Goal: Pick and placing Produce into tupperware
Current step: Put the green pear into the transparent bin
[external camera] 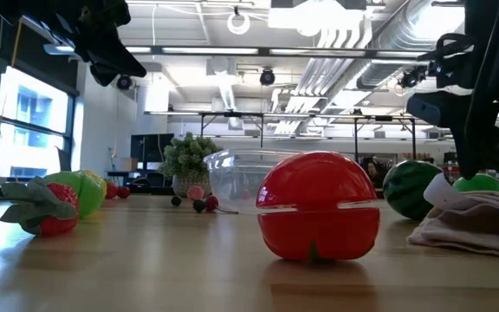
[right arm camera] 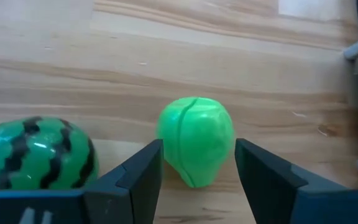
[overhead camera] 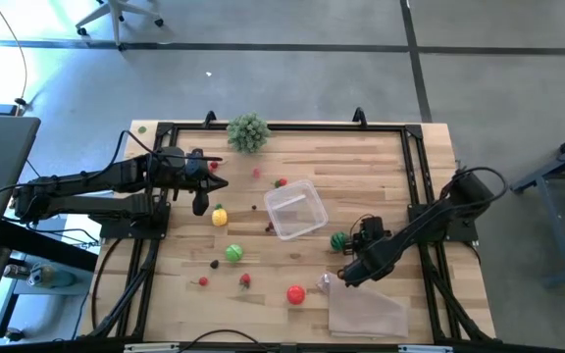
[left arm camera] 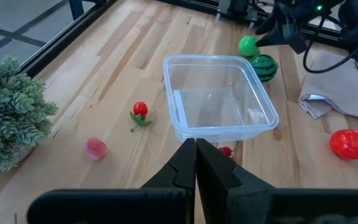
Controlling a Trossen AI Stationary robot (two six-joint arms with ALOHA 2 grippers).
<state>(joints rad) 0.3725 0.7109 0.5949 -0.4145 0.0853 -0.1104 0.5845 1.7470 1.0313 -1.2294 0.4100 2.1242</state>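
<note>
The tupperware sits mid-table and looks empty, so nearly everything is left to do. Produce lies scattered around it: a red tomato, a yellow piece, a green ball and a striped melon. The right gripper is half open, its fingers either side of a green fruit beside the melon; whether they touch it, I can't quite tell. The left gripper hangs shut and empty above the table's far left part.
</note>
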